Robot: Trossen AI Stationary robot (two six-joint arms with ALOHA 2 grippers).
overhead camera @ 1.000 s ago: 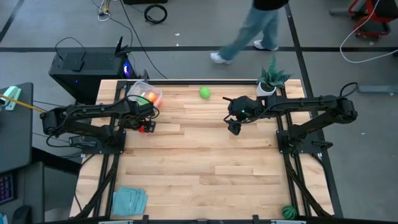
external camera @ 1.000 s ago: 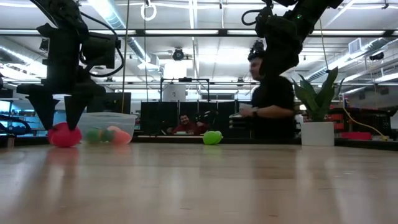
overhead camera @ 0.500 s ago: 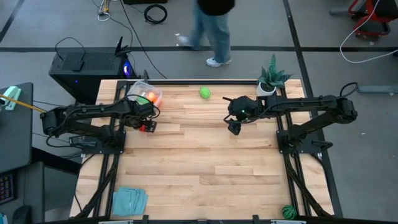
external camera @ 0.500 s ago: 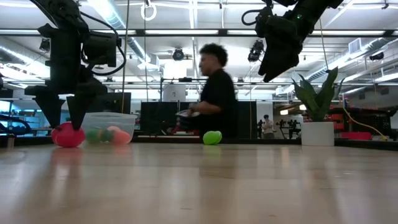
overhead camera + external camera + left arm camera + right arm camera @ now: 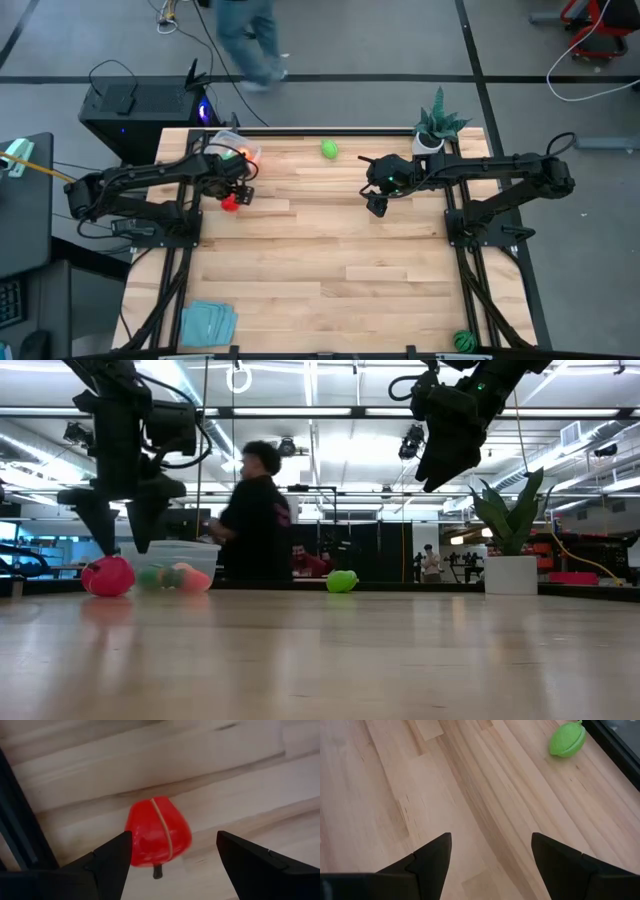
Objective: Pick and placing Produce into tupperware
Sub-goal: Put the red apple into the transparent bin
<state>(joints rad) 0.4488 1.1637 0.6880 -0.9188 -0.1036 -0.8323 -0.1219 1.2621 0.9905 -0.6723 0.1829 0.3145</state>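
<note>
A red piece (image 5: 230, 203) lies on the table, just below my left gripper (image 5: 236, 190). That gripper is open and hangs above the piece (image 5: 108, 575), touching nothing. In the left wrist view the piece (image 5: 159, 837) shows between the spread fingers (image 5: 173, 840). The clear tupperware (image 5: 232, 150) stands just beyond, at the far left, with an orange and a green piece inside (image 5: 170, 575). A light green piece (image 5: 329, 149) lies near the far edge. My right gripper (image 5: 377, 205) is open and empty, high over the table's middle right (image 5: 432, 478). A dark green striped ball (image 5: 462, 341) sits at the near right corner.
A potted plant in a white pot (image 5: 435, 128) stands at the far right corner. A pale-blue cloth (image 5: 208, 322) lies at the near left. A person (image 5: 255, 510) walks past beyond the far edge. The light green piece also shows in the right wrist view (image 5: 567, 740).
My left gripper has risen from around the red piece and shifted slightly toward the tupperware. The red piece has stayed on the table. The person behind the table has walked toward the left.
</note>
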